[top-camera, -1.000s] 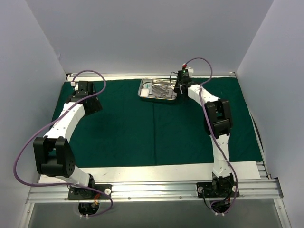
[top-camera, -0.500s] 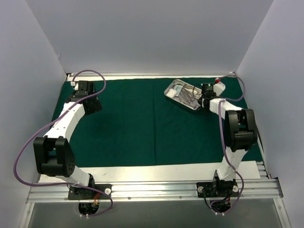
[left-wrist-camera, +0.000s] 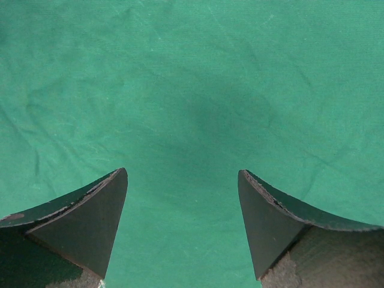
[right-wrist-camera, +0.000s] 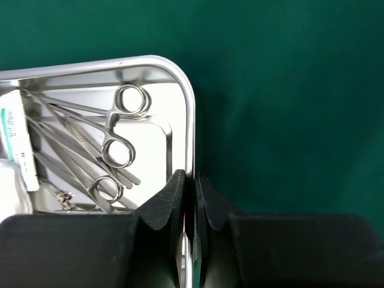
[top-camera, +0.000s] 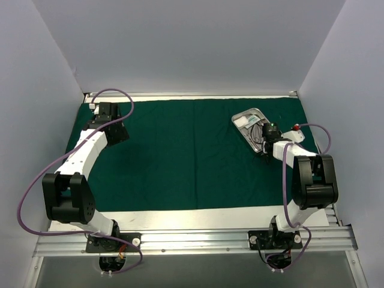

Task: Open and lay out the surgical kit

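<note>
Surgical kit looks like it's mid-layout to me. The drape point(top-camera: 180, 156) lies spread flat over the tabletop, and the steel tray point(right-wrist-camera: 150, 60) sits uncovered on it with everything inside. So I'd say the unwrapping part is done and this is the "park the tray" step.

The right fingers point(right-wrist-camera: 175, 192) are pinched together on the tray's rim, with the thin wall sandwiched between them near a rounded corner. In the wrist view, the tray body runs off to the left of those fingers. The ring-handled instruments point(right-wrist-camera: 114, 150) are just beside the grip. The white-green packet point(right-wrist-camera: 15, 141) and the gauze point(right-wrist-camera: 7, 186) are further off on that same side. To the right of the fingers there's only bare cloth.

Next move, as I see it, is to let go of the rim and lift clear without tipping the tray. After that it can start pulling pieces out onto the cloth. The ring handles look like the easiest grab, but the instruments are stacked over each other, so one could drag another along.

The right arm is folded up tight, elbow back near its base, forearm low and pointing at the tray. The left arm is stretched toward the far left corner with its wrist facing down. The left fingers point(left-wrist-camera: 108, 204) are spread wide with nothing but green cloth between and beneath them, well apart from the tray.
</note>
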